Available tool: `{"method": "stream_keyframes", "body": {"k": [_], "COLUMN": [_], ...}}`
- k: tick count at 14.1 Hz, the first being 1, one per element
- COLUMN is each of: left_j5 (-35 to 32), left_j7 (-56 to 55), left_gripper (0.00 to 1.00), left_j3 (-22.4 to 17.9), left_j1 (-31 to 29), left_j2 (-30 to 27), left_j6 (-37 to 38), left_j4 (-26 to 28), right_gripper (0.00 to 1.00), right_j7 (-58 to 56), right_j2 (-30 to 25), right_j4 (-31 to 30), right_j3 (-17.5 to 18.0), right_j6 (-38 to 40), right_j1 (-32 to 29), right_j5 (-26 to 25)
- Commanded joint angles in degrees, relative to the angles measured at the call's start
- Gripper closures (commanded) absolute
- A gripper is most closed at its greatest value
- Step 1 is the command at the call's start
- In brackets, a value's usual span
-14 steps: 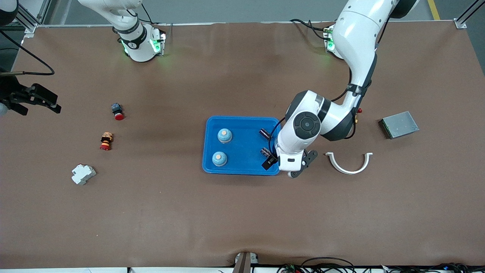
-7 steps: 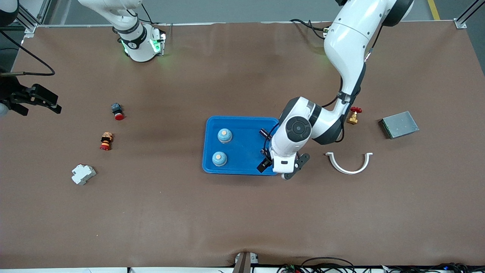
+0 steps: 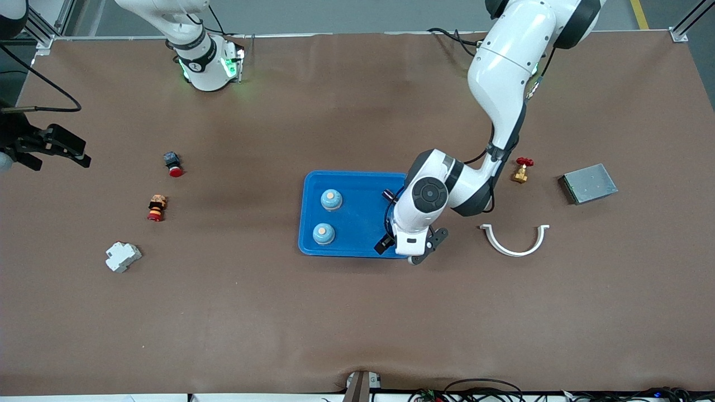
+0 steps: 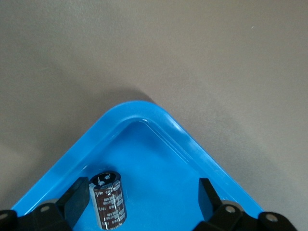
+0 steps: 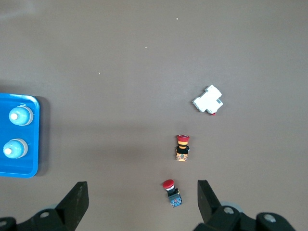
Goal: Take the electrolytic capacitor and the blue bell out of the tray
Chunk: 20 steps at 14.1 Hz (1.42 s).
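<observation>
A blue tray (image 3: 360, 223) at mid-table holds two light-blue bells (image 3: 332, 200) (image 3: 323, 233) and a dark capacitor (image 3: 389, 195) beside the tray wall at the left arm's end. My left gripper (image 3: 409, 249) hangs low over the tray corner nearest the front camera. In the left wrist view it (image 4: 142, 199) is open, and a second capacitor (image 4: 109, 202) rests in the tray (image 4: 134, 108) between the fingers, close to one finger (image 4: 77, 198). My right gripper (image 3: 82, 154) waits open, high over the right arm's end of the table, nothing in it (image 5: 143, 202).
Near the right arm's end lie a red-capped button (image 3: 174, 165), a small red-and-yellow part (image 3: 157, 207) and a white breaker (image 3: 122, 256). Toward the left arm's end are a brass valve with a red handle (image 3: 522, 170), a white curved piece (image 3: 542, 229) and a grey metal box (image 3: 588, 183).
The left arm has swung a little toward the right arm's end, its gripper coming down toward the tray corner. The brass valve has come into sight from under its forearm. The right arm is still.
</observation>
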<state>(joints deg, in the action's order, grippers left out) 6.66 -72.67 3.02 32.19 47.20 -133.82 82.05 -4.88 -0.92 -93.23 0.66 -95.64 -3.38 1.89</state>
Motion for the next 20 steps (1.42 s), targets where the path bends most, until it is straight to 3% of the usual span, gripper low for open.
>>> {"method": "stream_keyframes", "body": {"k": [1,10,13,16,18,20], "left_j5": [0.72,0.46,0.37,0.37,0.37,0.37], "left_j7": [-1.24,-6.17,-6.17,-6.25,-6.17,-6.17], "left_gripper": [0.00,0.00,0.00,0.00,0.32,0.60], "left_j3": [-0.38,-0.47,-0.73,-0.82,-0.82,-0.82], "left_j1": [0.94,2.52,2.52,2.52,2.52,2.52], "left_j2": [0.79,2.46,3.07,3.34,3.34,3.34], "left_j6": [-0.39,-0.74,-0.74,-1.53,-1.53,-1.53], "left_j4": [-1.37,-1.11,-1.11,-1.11,-1.11,-1.11], "right_gripper": [0.00,0.00,0.00,0.00,0.00,0.00], "right_j7": [0.31,4.50,18.63,36.02,48.59,54.60], "right_j2": [-1.10,-1.10,-2.24,-3.12,-2.33,1.87], "right_j4": [-0.99,-3.09,-9.49,-19.07,-22.95,-23.41], "right_j3": [0.39,1.00,1.10,1.10,1.10,1.10], "right_j6": [-0.43,-1.56,-5.94,-15.43,-21.93,-25.90], "right_j1": [-0.84,-0.05,7.49,16.63,22.78,27.18], "right_j5": [-0.57,-0.48,-0.48,-0.48,-0.48,-0.48]}}
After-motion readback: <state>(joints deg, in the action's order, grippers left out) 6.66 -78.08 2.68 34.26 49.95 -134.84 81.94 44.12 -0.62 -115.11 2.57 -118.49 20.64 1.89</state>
